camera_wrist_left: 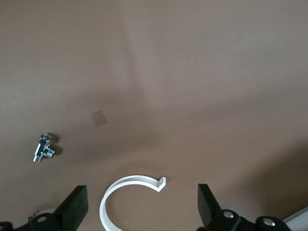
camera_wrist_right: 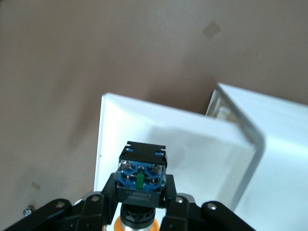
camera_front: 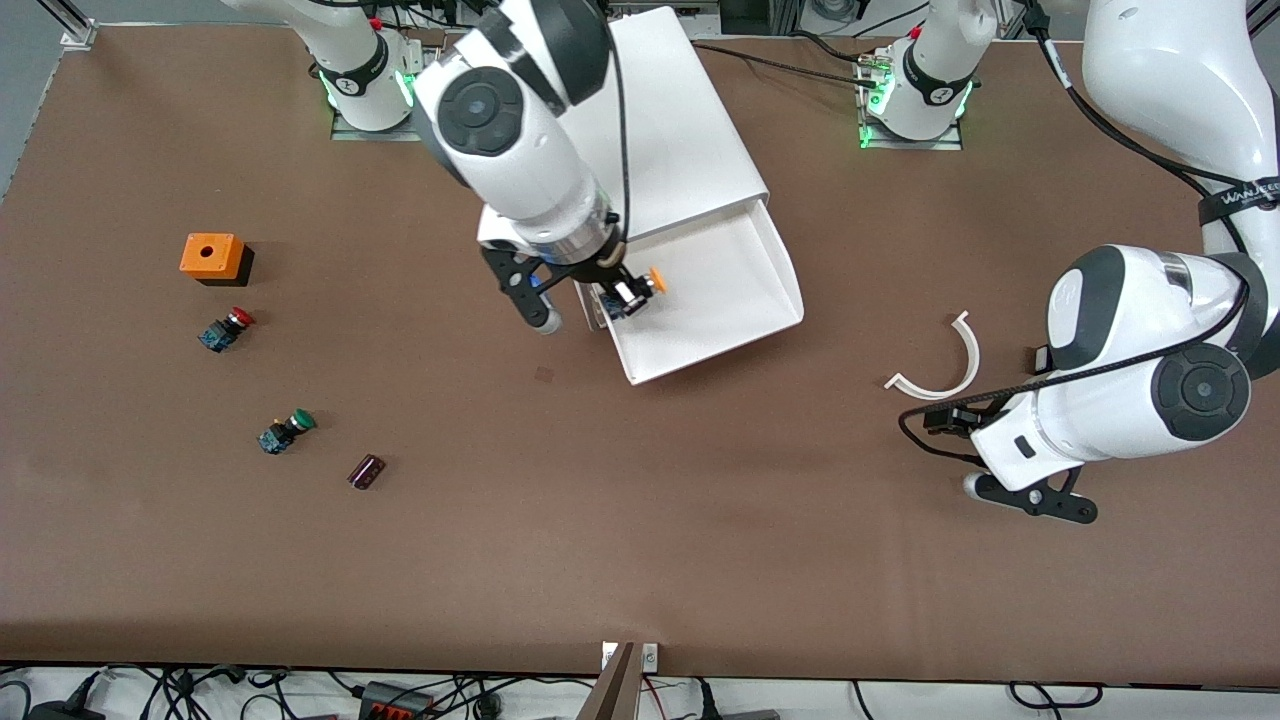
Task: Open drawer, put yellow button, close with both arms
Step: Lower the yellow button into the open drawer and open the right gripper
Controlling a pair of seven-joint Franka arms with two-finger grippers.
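Right end effector [camera_front: 628,296] is clamped on the yellow-orange mushroom-cap push button with black-and-blue body [camera_front: 636,290], held up over the pulled-out top drawer, a shallow white plastic tray [camera_front: 775,262], at its edge toward the right arm's end of the worktop. In the right wrist view the button [camera_wrist_right: 141,179] sits between the fingers [camera_wrist_right: 98,204], blue terminal block facing the camera, cap toward the wrist, with the drawer wall [camera_wrist_right: 144,120] below it.

Left end effector [camera_front: 1040,497] hangs with jaws spread and empty, over bare brown worktop [camera_front: 640,540] near a white curved plastic clip [camera_front: 945,365]; that arm waits.

Step in hand, as I read it: drop-off. Notes:
- The button sits close to the drawer's side wall. Shift toward the tray's middle before release so it can't catch the rim and tip out.
- Go low first. The round cap will likely roll on smooth plastic, so release close to the floor.
- Open fully, lift straight up, clear of the white boxy cabinet [camera_front: 665,110] edge.
- Red-capped button [camera_front: 226,329] and green-capped button [camera_front: 286,431] stay on the worktop.
- Closing takes both arms: push the front evenly, the tray looks light and may skew.
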